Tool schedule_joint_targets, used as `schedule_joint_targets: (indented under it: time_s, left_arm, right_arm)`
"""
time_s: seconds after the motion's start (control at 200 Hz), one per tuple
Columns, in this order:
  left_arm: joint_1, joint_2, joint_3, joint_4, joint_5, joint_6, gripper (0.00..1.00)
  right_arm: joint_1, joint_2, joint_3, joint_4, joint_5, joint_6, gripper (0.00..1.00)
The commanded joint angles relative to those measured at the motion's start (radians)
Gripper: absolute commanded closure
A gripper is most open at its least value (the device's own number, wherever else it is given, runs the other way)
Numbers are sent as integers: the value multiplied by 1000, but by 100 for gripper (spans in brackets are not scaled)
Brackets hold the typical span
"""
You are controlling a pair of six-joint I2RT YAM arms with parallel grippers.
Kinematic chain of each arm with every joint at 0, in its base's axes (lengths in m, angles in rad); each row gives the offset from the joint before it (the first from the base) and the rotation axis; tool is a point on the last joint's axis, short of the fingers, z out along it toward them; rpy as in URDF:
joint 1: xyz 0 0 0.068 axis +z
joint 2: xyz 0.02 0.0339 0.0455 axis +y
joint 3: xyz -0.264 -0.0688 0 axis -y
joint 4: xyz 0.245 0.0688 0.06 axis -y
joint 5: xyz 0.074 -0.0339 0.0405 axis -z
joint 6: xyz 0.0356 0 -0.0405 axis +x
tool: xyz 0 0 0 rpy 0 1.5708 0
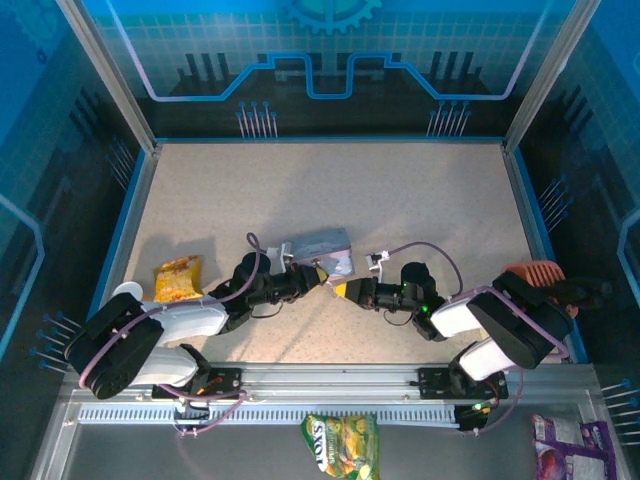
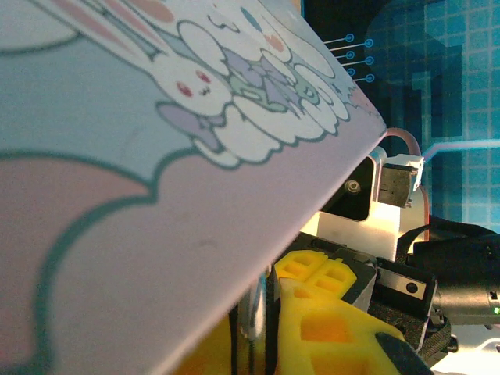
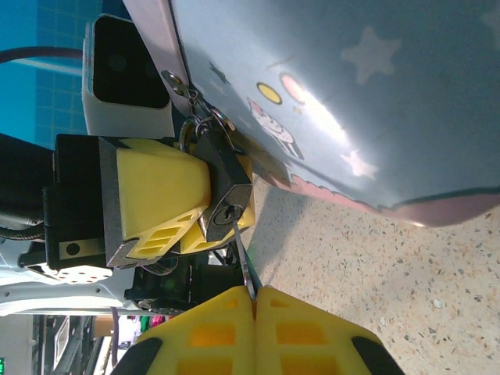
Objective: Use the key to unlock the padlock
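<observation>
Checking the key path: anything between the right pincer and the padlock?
Nothing visible. The right pincer grips the key, whose blade runs straight to the keyhole of the padlock, held by the left pincer. The tin sits beyond the padlock, off that line.

The green-and-yellow snack bag (image 1: pixel 341 446) at six o'clock, beyond the bench's near rail, bears white block letters turned sideways, too small to read surely. Print on the orange packet (image 1: pixel 178 278) at nine o'clock is too blurred to read.
</observation>
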Motion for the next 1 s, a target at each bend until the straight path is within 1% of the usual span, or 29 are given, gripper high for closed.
schedule_joint_targets:
  time_s: [0.0,0.23,0.58,0.875,0.996]
  left_arm:
    - [1,-22,-6,87,31,-14,99]
    - [1,-23,-6,87,24,-20,99]
    - [1,-18,-5,100,26,-30,99]
    - [-1,4,-7,119,30,-36,99]
    - [0,10,-6,124,30,-38,99]
  right_arm:
    - [-15,14,-6,57,17,7,100]
    - [-14,12,-17,63,32,6,100]
    - [-1,35,-9,127,39,25,100]
    - [11,116,-23,272,52,67,100]
    - [18,123,-24,276,59,62,100]
